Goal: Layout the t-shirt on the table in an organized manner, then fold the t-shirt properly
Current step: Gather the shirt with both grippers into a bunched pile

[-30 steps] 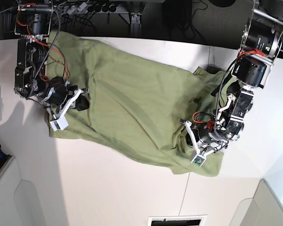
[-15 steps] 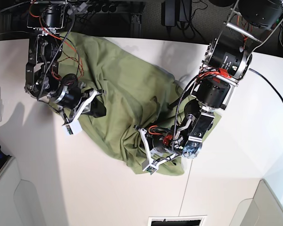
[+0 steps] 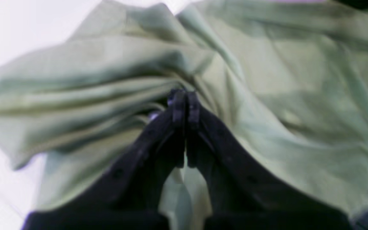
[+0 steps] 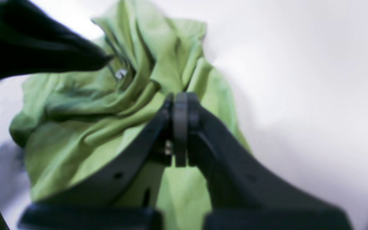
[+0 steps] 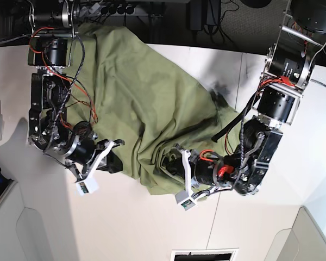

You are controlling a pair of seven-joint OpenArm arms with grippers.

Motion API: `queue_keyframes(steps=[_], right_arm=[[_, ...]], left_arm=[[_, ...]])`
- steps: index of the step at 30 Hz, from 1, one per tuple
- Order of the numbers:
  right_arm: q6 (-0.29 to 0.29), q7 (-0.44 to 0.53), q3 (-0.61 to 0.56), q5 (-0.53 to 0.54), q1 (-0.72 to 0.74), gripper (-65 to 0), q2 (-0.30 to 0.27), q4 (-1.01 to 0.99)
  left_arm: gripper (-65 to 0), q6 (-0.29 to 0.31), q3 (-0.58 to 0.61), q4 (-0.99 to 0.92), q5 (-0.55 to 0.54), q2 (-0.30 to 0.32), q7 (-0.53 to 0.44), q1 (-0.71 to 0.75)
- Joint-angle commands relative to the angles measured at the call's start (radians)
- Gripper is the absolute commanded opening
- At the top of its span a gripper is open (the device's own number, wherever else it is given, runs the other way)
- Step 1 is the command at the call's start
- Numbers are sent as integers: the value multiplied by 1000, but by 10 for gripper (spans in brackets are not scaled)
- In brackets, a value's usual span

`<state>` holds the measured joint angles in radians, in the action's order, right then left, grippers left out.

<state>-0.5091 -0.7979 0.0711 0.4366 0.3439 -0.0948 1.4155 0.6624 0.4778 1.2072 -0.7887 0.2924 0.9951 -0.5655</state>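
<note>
Bunching tighter, the t-shirt (image 5: 136, 103) seemingly shifted left.

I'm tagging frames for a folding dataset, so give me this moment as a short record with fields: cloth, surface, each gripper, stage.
cloth: t-shirt, olive green, bunched and creased, not flat
surface: table, white, bare in front of the shirt
left gripper: shut, fabric pinched between its tips
right gripper: shut on a fold of the shirt
grip spots: both near the shirt's near edge in the base view
white tag: cannot tell in these views
stage: shirt not yet laid out; no fold made
</note>
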Motion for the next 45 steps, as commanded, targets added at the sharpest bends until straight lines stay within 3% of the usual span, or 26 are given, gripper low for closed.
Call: queue_keyframes(steps=[1, 5, 9, 16, 21, 29, 38, 45], right_arm=[[1, 39, -23, 5, 45, -650, -2, -11], [21, 76, -129, -19, 115, -650, 4, -99], [35, 88, -208, -97, 185, -650, 41, -142], [63, 92, -321, -182, 330, -650, 101, -330], [68, 90, -396, -257, 397, -650, 126, -496], [70, 18, -436, -291, 407, -650, 107, -555], [95, 0, -436, -290, 412, -650, 23, -551], [95, -81, -436, -161, 410, -650, -50, -551]], left_arm=[[-650, 36, -6, 40, -66, 14, 10, -12], [-650, 36, -6, 144, -221, 74, 98, 86], [-650, 36, -6, 278, -246, 110, 109, 215], [-650, 36, -6, 369, -246, 61, 108, 430], [-650, 36, -6, 368, -193, 37, 102, 500], [-650, 36, -8, 280, -26, 110, 51, 464], [-650, 36, -9, -50, 76, 107, -5, 291], [-650, 36, -9, -247, 77, 94, -47, 81]])
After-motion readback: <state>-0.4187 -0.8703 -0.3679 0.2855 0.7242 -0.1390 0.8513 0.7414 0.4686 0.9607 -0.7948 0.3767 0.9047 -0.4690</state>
